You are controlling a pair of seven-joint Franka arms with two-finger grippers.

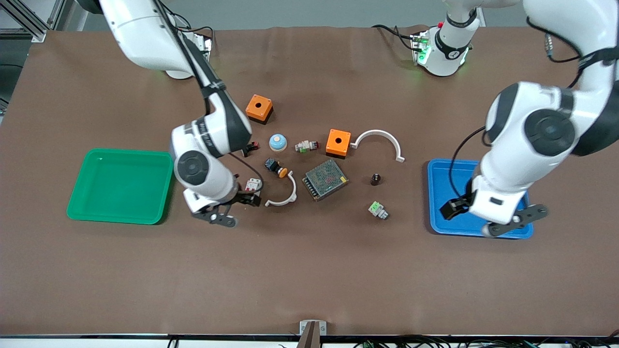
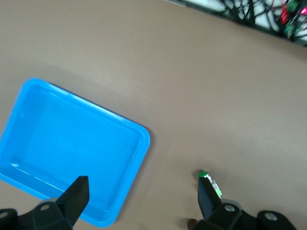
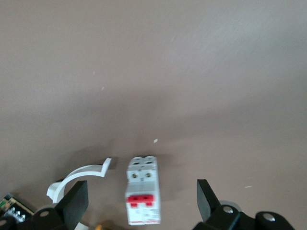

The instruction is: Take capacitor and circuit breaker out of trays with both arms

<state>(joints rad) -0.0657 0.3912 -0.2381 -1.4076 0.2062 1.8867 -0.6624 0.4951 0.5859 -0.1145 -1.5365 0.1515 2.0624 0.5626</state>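
On the brown bench (image 1: 309, 270), going from the right arm's end, a green tray (image 1: 121, 186) sits with nothing in it. Just beside it hangs the right end effector (image 1: 239, 200), low over the bench with its fingers (image 3: 72, 203) spread wide and nothing between them. The breaker (image 1: 253, 184) lies right by those fingers, a small white block with two red levers (image 3: 142, 199) on its face. The right wrist view shows those levers and two screw holes plainly, which the front view cannot. No lettering on it is readable.

Next to the breaker lies a white curved clip (image 1: 283, 195), then a mesh-topped power supply (image 1: 325, 179).

The capacitor (image 1: 375, 179), a tiny black stub with a faint glint on top, stands on bare bench between the power supply and the blue tray (image 1: 437, 212). A white-and-green connector (image 1: 377, 210) lies nearer the front camera than the capacitor.

The left end effector (image 1: 483, 212) hovers over the blue tray, fingers (image 2: 76, 194) wide apart and holding nothing. The left wrist view shows the tray's bare floor.
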